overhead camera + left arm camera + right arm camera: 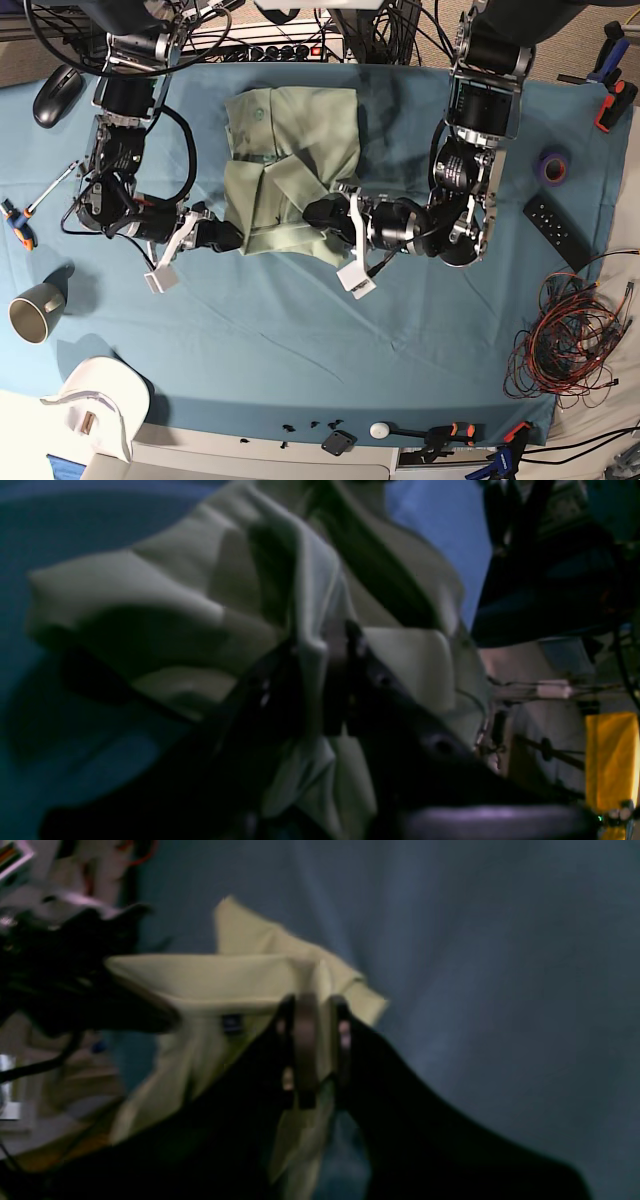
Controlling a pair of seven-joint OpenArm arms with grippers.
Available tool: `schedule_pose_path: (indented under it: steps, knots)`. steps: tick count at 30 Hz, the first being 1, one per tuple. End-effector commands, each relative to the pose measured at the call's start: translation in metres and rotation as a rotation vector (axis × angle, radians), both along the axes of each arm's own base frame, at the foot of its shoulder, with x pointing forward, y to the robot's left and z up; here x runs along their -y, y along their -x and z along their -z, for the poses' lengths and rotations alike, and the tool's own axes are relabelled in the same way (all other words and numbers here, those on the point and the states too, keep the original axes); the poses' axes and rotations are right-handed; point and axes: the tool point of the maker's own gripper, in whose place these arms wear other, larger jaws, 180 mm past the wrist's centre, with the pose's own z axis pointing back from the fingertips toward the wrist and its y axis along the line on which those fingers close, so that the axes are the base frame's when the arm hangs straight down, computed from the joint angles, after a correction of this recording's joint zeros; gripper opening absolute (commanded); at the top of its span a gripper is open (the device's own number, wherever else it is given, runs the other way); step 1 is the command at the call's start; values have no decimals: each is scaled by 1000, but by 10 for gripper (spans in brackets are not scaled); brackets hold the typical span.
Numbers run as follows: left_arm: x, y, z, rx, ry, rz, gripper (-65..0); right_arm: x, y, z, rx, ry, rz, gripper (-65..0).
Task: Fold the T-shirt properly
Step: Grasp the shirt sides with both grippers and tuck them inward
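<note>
On the desk [300,330], the T-shirt [290,170] is lying partly folded between both arms. Left end effector [325,680] is clamping a fabric fold; right end effector [312,1040] is pinching the collar near the tag [231,1023].

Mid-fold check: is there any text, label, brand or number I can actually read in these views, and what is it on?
None can be read.
T-shirt: the small dark tag under the collar is too blurred to show any lettering.
Remote control on the table cloth: its buttons are too small to read.
Tape roll: no marking can be made out.
</note>
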Motion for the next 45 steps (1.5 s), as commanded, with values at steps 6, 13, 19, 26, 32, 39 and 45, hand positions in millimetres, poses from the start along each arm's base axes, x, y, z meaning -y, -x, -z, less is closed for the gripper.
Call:
schedule_pose_path:
  steps: [6, 13, 19, 26, 32, 39, 45]
  knots:
    - [3, -20, -21, 75, 39, -40, -650, 7, -12, -13, 49, 22, 14, -650]
    - [1, -28, -22, 107, 32, -72, -650, 6, -12, -13, 49, 20, 13, -650]
    - [-5, -35, -13, 92, -19, -130, -650, 11, -14, -10, 50, 50, 27, -650]
    - [-5, -33, -11, 86, -19, -128, -650, 16, -18, -8, 66, 79, 51, -650]
    - [-5, -32, -10, 82, -24, -125, -498, 16, -19, -8, 69, 78, 53, -650]
    - [-6, -32, -10, 83, -24, -125, -390, 17, -21, -10, 82, 71, 62, -549]
    - [-10, -38, -9, 106, -62, -130, -390, 26, -32, -16, 117, 109, 94, -549]
